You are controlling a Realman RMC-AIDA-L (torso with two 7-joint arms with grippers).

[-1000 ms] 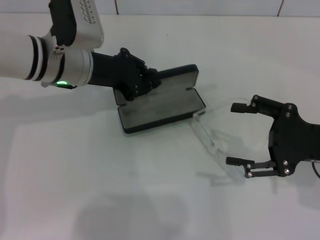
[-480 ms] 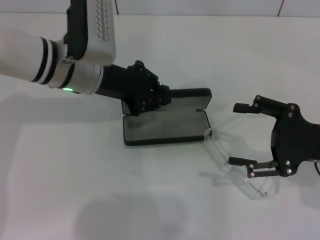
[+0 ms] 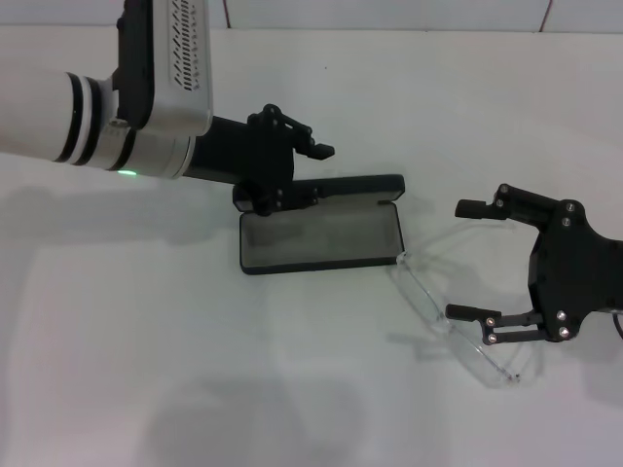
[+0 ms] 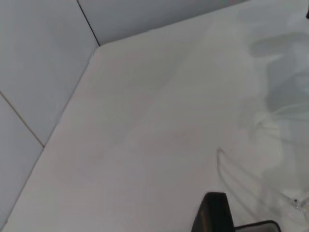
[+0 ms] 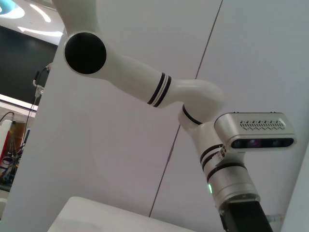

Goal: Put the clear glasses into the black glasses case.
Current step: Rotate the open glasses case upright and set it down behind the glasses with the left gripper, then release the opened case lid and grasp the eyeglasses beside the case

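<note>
Case rotation noted: the black glasses case (image 3: 321, 238) now lies square and open at bench centre, left hand (image 3: 292, 161) spread at its 11 o'clock. We find the clear glasses (image 3: 453, 321) at 4 o'clock, on the bench below the spread right hand (image 3: 467, 261) fingers, ungrasped.

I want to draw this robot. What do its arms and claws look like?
The left arm is a fat white tube with black rings, a silver box with slots, and a tiny green light. Its left claw is black with chunky fingers. The right claw is black too, flat with thin fingers and small silver screws.
</note>
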